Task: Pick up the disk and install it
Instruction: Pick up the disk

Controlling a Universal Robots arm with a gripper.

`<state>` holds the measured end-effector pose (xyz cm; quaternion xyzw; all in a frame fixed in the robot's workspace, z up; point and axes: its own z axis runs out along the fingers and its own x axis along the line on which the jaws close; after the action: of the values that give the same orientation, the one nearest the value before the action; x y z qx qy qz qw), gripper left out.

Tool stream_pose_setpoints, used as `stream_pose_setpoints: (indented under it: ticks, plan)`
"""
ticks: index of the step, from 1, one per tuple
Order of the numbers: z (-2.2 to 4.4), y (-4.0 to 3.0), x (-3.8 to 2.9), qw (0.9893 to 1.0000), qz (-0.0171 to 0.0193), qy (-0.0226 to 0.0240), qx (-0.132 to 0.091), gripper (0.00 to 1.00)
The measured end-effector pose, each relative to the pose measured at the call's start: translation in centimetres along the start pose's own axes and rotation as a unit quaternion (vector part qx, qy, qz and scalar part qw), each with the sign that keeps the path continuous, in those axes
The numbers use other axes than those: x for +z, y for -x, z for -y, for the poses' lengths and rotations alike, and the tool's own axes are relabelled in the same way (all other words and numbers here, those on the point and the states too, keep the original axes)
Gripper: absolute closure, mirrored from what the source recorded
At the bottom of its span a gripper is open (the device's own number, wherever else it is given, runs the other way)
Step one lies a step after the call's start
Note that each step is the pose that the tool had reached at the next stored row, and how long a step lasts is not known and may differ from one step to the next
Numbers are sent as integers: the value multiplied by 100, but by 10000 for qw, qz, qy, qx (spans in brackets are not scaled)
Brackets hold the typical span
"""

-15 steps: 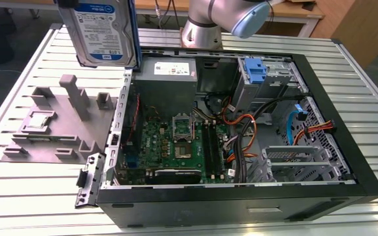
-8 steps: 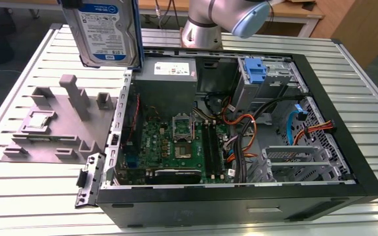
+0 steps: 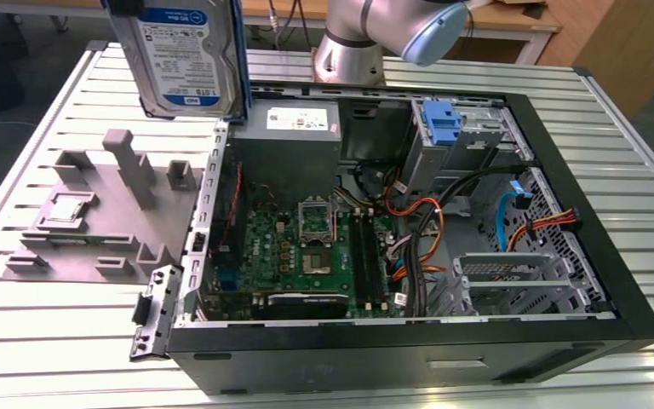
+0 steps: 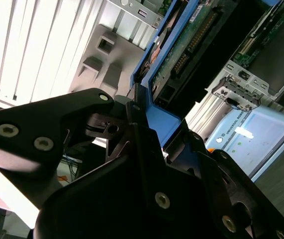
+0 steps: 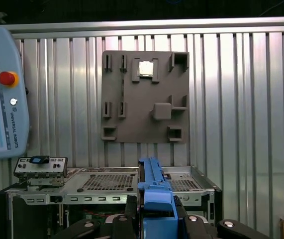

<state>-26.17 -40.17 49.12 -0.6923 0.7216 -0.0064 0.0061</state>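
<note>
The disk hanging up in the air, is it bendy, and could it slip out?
Probably stiff: the disk looks like a flat metal slab and hangs upright without sagging. Being metal, it is likely heavy for its size. Its blue carrier frame is smooth plastic, so it might slip if the pincer gripped loosely.

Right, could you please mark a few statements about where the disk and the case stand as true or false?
1. The gripper is shut on the blue frame of the disk. True.
2. The case lies open, with its motherboard exposed. True.
3. The disk already sits inside the case. False: it hangs in the air, clear of the case.
4. The grey fixture plate lies inside the case. False: it lies on the table beside the case.
</note>
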Motion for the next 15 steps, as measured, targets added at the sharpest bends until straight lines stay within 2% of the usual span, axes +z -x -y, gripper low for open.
stream_pose_setpoints:
  ticks: [9, 15]
  plan:
    - [6, -40, 0, 10000, -3, 0, 0, 64]
    - [42, -57, 0, 10000, -3, 0, 0, 64]
